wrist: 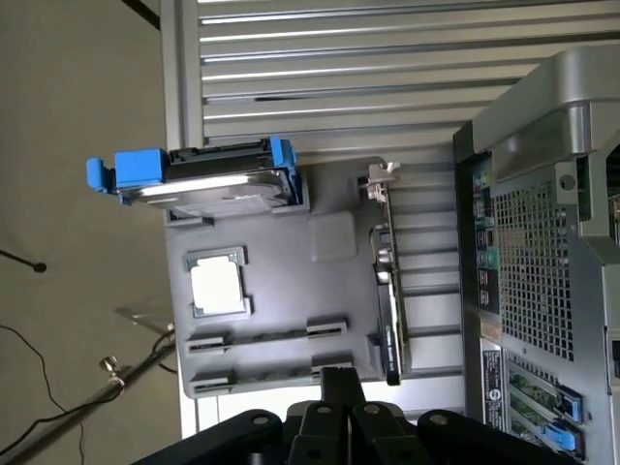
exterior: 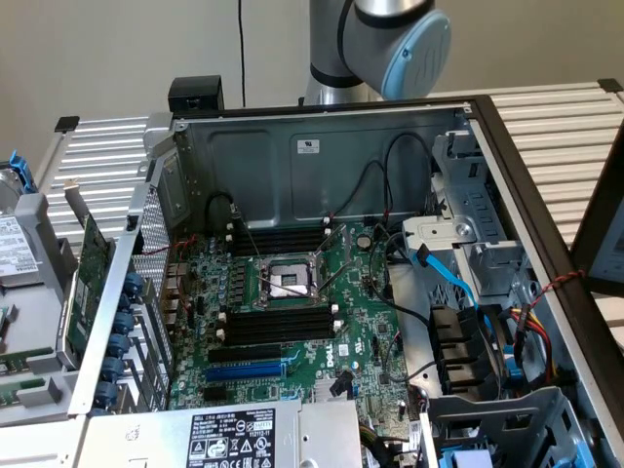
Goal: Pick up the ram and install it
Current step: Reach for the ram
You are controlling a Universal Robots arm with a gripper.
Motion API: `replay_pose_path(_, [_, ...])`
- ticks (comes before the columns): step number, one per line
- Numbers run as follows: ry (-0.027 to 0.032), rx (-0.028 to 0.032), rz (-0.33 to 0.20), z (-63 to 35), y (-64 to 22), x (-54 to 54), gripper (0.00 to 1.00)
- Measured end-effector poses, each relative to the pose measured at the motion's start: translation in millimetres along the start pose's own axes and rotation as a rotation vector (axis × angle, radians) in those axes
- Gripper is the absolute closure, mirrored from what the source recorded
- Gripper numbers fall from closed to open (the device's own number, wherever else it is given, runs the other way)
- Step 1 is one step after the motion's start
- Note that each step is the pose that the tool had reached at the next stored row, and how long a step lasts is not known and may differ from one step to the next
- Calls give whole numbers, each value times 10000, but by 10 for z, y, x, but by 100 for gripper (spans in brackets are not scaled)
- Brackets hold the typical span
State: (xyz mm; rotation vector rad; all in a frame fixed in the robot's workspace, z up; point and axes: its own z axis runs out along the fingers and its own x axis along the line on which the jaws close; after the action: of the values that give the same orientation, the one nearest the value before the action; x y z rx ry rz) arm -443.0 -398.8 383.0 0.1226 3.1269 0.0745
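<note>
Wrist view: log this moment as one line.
pincer: shut, empty | nearest: gray tray | tray holds: hard drive, expansion card

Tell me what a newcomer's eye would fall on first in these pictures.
The open computer case dominates the exterior view, its green motherboard lying bare with an empty processor socket at its middle. Beyond its far wall rises the robot arm with its blue joint cap. From the wrist, a grey tray beside the case holds a hard drive in a blue caddy and a square chip.
</note>
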Motion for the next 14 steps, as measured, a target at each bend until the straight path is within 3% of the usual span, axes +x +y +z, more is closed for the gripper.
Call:
replay_pose_path(11, [0,-8,0,4,-42,490,89])
replay_pose_path(14, [1,-8,0,3,-44,508,89])
